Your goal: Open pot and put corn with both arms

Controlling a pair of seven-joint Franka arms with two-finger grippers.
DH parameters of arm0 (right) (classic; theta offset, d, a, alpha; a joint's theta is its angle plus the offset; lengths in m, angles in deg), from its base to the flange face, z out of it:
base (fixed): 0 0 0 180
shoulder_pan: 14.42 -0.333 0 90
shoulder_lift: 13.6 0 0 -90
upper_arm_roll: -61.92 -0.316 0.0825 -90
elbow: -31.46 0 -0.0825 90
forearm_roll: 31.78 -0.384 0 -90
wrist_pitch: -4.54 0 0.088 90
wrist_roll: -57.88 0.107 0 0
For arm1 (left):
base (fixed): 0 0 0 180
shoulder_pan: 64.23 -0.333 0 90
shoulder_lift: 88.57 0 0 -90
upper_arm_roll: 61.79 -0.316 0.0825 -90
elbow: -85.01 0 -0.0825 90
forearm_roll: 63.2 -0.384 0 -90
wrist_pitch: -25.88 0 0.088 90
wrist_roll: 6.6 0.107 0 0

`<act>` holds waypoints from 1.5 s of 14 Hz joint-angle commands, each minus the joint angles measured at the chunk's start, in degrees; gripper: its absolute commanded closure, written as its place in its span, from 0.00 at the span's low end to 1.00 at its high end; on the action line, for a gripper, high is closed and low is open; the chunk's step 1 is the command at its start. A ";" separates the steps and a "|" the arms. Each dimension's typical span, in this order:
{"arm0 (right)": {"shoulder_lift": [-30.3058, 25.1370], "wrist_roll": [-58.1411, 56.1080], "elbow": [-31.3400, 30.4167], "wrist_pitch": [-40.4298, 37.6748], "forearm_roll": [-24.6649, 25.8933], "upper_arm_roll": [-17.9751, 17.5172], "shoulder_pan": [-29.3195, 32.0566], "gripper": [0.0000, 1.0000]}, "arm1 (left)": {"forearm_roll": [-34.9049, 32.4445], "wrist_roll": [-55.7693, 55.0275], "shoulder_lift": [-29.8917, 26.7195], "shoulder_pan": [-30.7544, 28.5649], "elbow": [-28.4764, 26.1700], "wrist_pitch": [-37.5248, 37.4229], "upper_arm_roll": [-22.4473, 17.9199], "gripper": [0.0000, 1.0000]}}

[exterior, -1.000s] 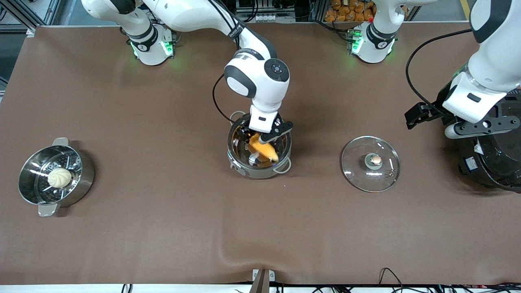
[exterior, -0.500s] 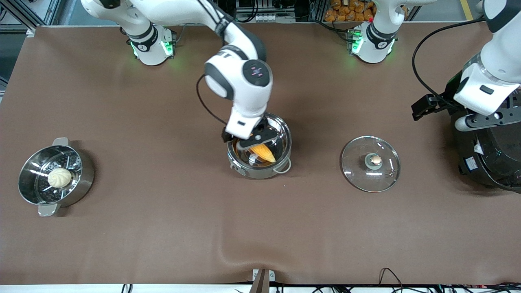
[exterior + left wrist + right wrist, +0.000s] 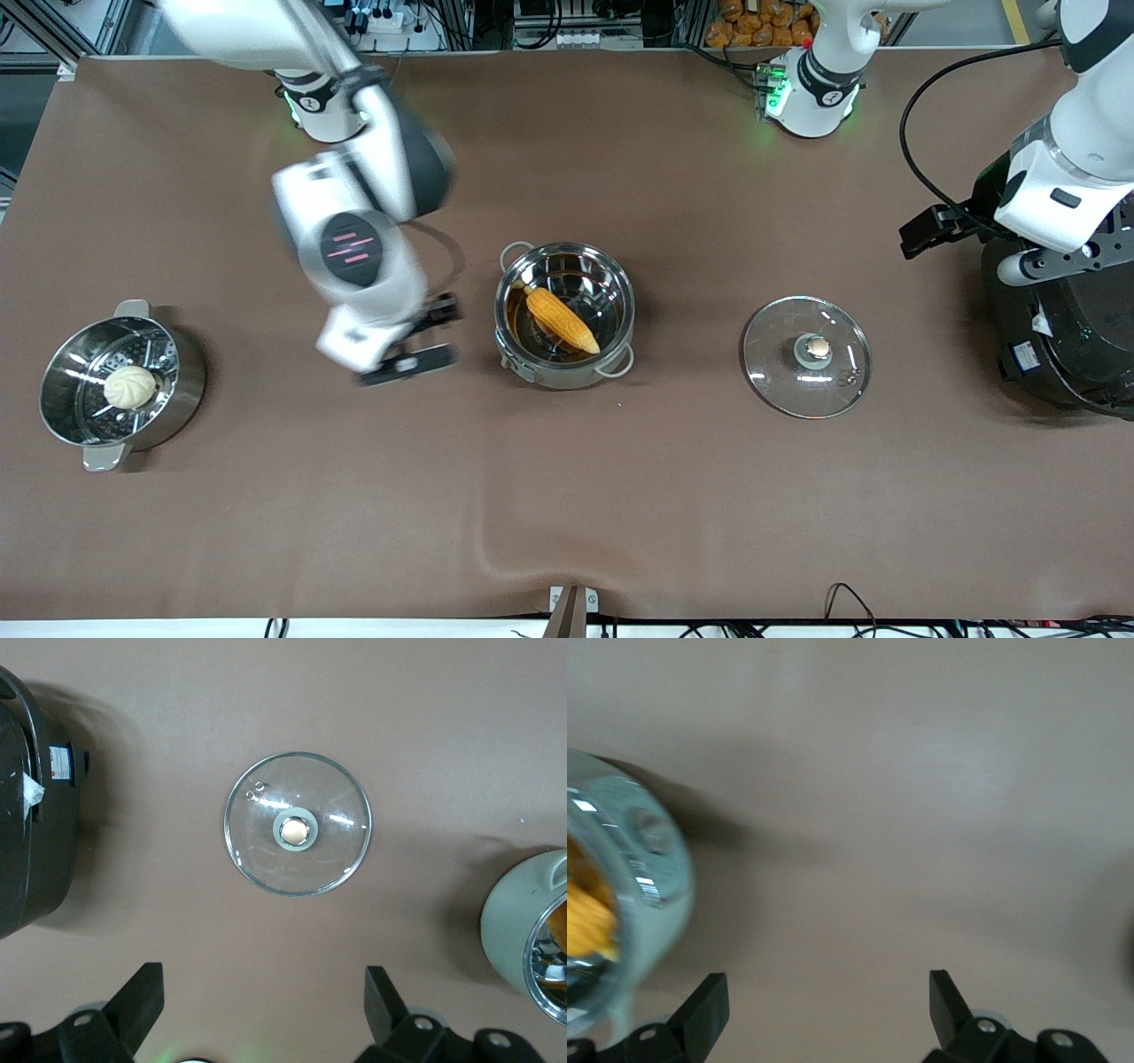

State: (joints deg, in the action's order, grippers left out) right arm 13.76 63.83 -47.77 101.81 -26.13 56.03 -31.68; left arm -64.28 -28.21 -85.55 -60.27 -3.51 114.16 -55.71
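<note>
The corn lies slantwise in the open pot at mid-table, its lid set flat toward the left arm's end so the mouth is clear. The right gripper, fingers spread and empty, hangs over bare table beside the pot; the left gripper, also spread, waits above bare table beside the rice cooker

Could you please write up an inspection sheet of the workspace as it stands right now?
Surface: brown table cover, wrinkled at the camera edge.
Job's things: corn lies in the open pot; lid on the table beside it.
Clutter: steamer pot holding a bun; black rice cooker.
Grippers: right gripper open over bare table; left gripper open, waiting by the cooker.
Cables: black cable on the left arm.
Surroundings: equipment and cables beyond the far table edge.
</note>
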 commanded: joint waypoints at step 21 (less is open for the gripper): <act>-31.05 -5.60 -14.02 -11.05 -5.83 8.54 17.43 0.00 | -2.26 1.75 -0.21 -0.44 2.83 -1.98 -0.28 0.00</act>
State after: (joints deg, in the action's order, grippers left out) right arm -15.90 56.87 -59.96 89.92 -31.32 66.78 -16.21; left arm -65.66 -27.66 -85.56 -60.46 -1.37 113.35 -56.20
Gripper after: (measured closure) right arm 0.000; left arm 0.000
